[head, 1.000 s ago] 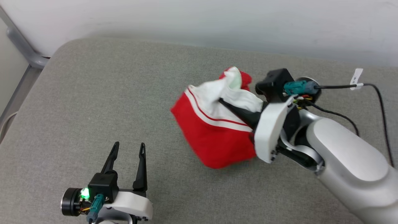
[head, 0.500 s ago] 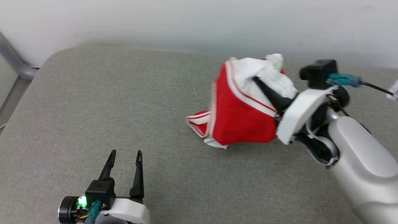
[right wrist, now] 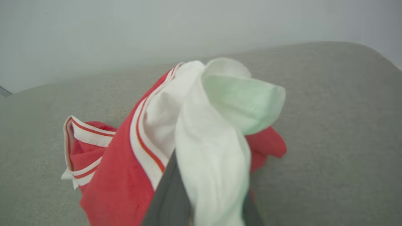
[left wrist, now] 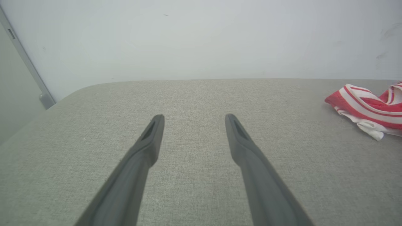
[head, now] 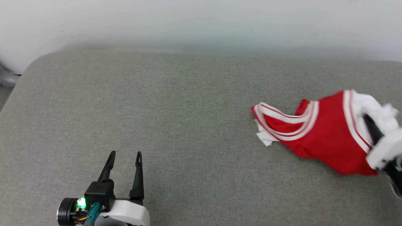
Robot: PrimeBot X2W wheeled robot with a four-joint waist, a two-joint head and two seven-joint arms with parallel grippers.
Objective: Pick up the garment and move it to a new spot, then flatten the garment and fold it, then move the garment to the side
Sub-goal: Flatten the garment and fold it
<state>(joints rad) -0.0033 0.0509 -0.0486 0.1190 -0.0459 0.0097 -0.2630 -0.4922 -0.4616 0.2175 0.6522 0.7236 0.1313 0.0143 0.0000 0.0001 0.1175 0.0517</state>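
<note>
Right gripper (head: pixel 368 121) is seen at the right edge of the head view, its two dark fingers clenched on a bunched white panel of the garment (head: pixel 320 131). From that pinch the garment is stretched leftward across the grey cushion (head: pixel 176 110). Its far end, edged with striped trim, is laid on the weave, and the gripped end appears slightly lifted. In the right wrist view the white cloth (right wrist: pixel 207 163) is draped over the fingers, with a pale, green-tinted fold above them. The fabric is thin, soft and crumpled. The body is red, and the trim is a ribbed white band with narrow red lines. The cushion is coarsely woven, with a rounded corner, and is backed by a smooth pale wall (head: pixel 188 22). The left gripper (head: pixel 125 153) is held with its fingers spread over the cushion, well apart from the garment.
</note>
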